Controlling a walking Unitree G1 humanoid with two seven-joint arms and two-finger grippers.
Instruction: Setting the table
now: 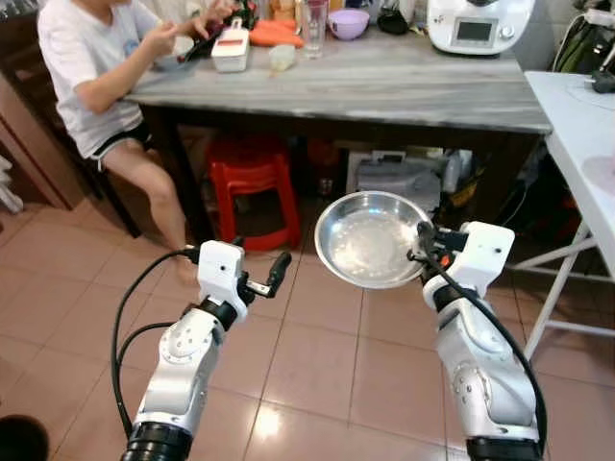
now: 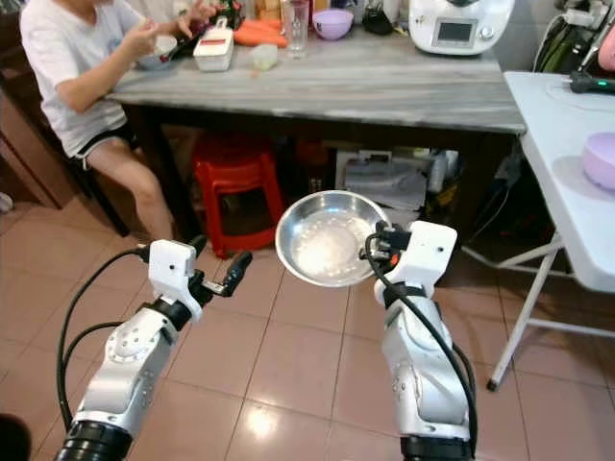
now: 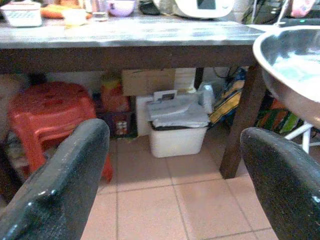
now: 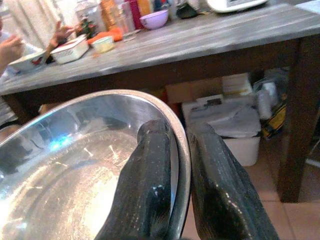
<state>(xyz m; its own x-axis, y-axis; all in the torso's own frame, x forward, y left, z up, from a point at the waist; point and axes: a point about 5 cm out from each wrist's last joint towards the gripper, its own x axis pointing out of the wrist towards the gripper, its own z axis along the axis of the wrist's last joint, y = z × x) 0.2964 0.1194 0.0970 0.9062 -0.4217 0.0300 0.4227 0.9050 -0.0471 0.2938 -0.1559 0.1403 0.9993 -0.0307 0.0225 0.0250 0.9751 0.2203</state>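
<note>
Now right tool [image 4: 175,175] pinches steel bowl [image 1: 370,240] by rim, tilted, for carrying to table [image 1: 384,86]; left tool [image 1: 264,279] open, empty.

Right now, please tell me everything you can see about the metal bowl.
The bowl is round, shallow and wide-rimmed, shiny like steel. It seems empty, with a dull, scratched patch in the bottom. The right gripper is shut on its rim, one finger inside and one outside, and nothing else touches it. It hangs in the air above the tiled floor, short of the grey table, tilted so that its inside faces the head camera. The open left gripper is beside it, apart.
</note>
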